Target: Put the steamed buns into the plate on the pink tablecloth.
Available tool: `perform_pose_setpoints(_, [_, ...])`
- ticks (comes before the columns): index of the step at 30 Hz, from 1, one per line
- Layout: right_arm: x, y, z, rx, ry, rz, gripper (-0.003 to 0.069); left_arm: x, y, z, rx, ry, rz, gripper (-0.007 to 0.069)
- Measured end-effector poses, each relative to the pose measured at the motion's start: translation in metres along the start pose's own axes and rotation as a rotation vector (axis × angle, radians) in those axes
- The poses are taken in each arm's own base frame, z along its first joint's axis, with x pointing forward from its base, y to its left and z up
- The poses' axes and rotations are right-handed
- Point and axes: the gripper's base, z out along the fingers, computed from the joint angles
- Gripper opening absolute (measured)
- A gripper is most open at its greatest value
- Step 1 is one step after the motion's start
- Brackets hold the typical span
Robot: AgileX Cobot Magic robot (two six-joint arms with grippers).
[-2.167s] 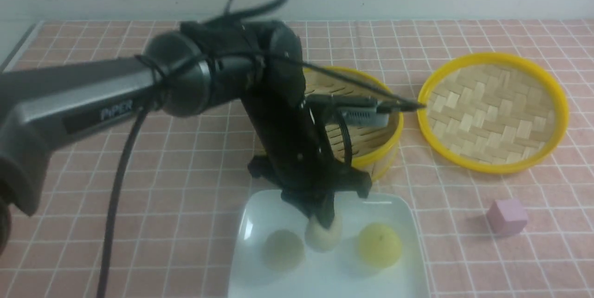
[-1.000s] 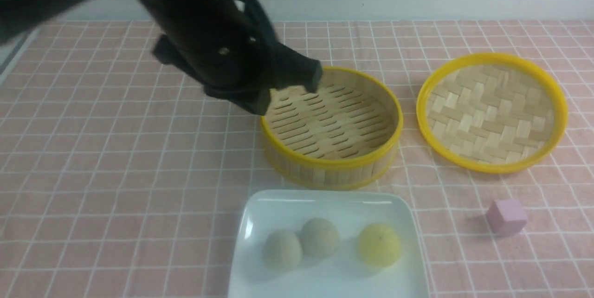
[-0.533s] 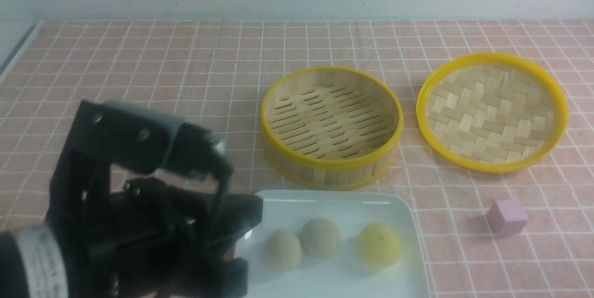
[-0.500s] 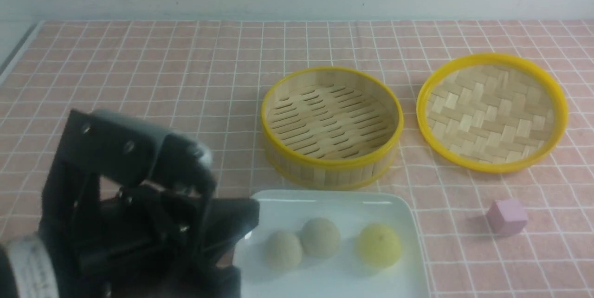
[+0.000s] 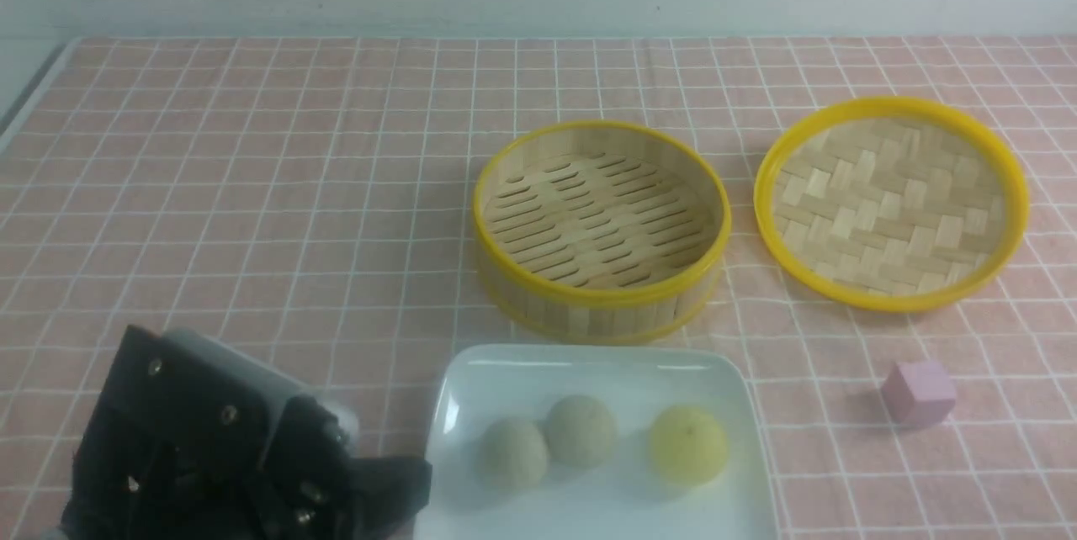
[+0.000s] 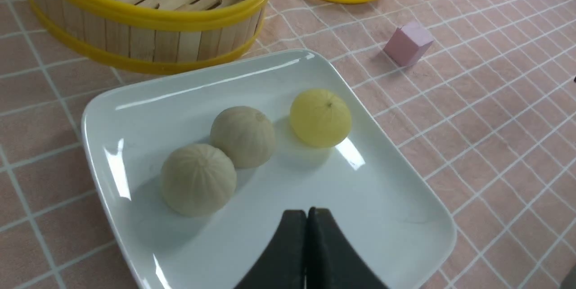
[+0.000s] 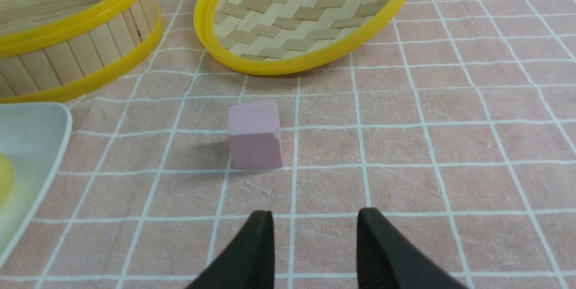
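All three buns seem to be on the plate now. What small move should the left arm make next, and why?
Probably just draw the left gripper back from the plate and let it rest. The three buns all sit on the plate, the steamer is empty, and the gripper is shut on nothing.

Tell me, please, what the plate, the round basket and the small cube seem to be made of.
Plate: glossy white, likely ceramic or melamine, judging by its sharp reflections. Round basket: pale bamboo-like slats, matte, with a smooth yellow rim that looks plastic. Cube: matte pink, maybe foam or painted wood; the look leaves it open.
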Motion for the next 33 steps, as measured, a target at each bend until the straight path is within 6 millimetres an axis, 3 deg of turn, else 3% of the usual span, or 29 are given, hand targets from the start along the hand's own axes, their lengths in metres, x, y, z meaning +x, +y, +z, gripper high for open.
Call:
perform_pose_setpoints(6, [0.0,0.0,0.0,0.0,0.0,0.0,0.0239,0.002,0.007,-0.011,-0.056,0.013,0.058,0.0022])
perform_pose_setpoints(9, [0.0,0.0,0.0,0.0,0.0,0.0,0.024,-0.001,0.02,-0.028,-0.144,-0.037,0.023,0.0027])
perform_pose_setpoints(10, [0.0,0.0,0.0,0.0,0.0,0.0,0.024,0.0,0.03,-0.042,-0.218,-0.091,0.002,0.0029])
perform_pose_setpoints(13, [0.0,0.0,0.0,0.0,0.0,0.0,0.024,0.012,0.046,-0.062,-0.35,-0.184,-0.016,0.003])
perform_pose_setpoints(17, [0.0,0.0,0.0,0.0,0.0,0.0,0.024,0.048,0.064,-0.076,-0.545,-0.265,-0.042,0.0034])
perform_pose_setpoints(23, [0.0,0.0,0.0,0.0,0.0,0.0,0.024,0.102,0.085,-0.076,-0.805,-0.335,-0.165,0.0041])
perform_pose_setpoints(26, [0.0,0.0,0.0,0.0,0.0,0.0,0.024,0.112,0.09,-0.073,-0.85,-0.337,-0.202,0.0041])
perform_pose_setpoints(33, [0.0,0.0,0.0,0.0,0.0,0.0,0.024,0.111,0.091,-0.073,-0.866,-0.369,-0.198,0.0049])
